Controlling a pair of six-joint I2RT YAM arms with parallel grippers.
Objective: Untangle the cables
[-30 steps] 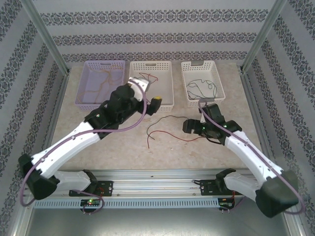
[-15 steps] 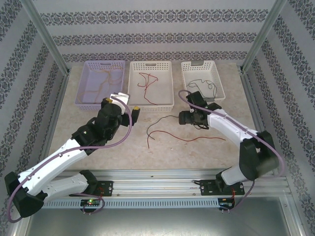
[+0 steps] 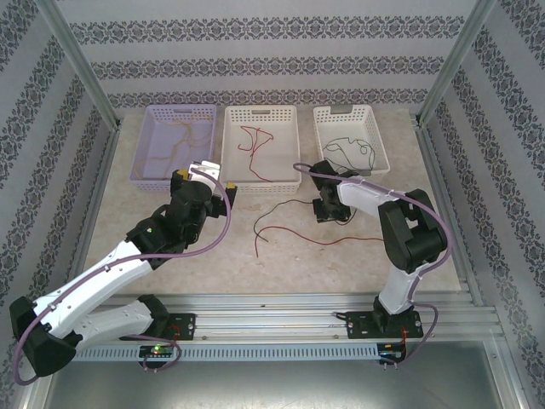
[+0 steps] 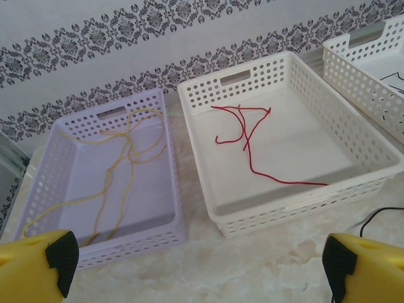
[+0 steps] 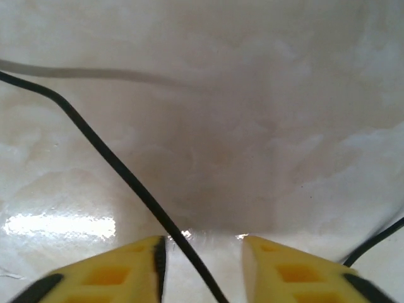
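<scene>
The loose cables are hair-thin, nearly weightless and limp. They will likely trail and snag on each other rather than slide as one piece, so a pinch on a free stretch away from any crossing looks best.

Two lie on the desk [image 3: 298, 273] near the baskets. The black cable [image 5: 126, 178] is to the left of the right hand [image 5: 202, 271], and the red desk cable [image 3: 358, 241] is nearer. Sorted ones rest in the baskets:
- a yellow-tan cable [image 4: 107, 183] in the purple basket [image 4: 170, 189]
- a red basket cable [image 4: 249, 145] in the middle white basket [image 4: 290, 214]

The right arm folds back on itself, its hand pressed down to the desk. Its fingers are narrowed but apart, the black cable passes between them, and no pinch is visible. The left arm reaches forward, with the left hand [image 4: 199, 259] spread wide and empty, hovering just short of the baskets.
</scene>
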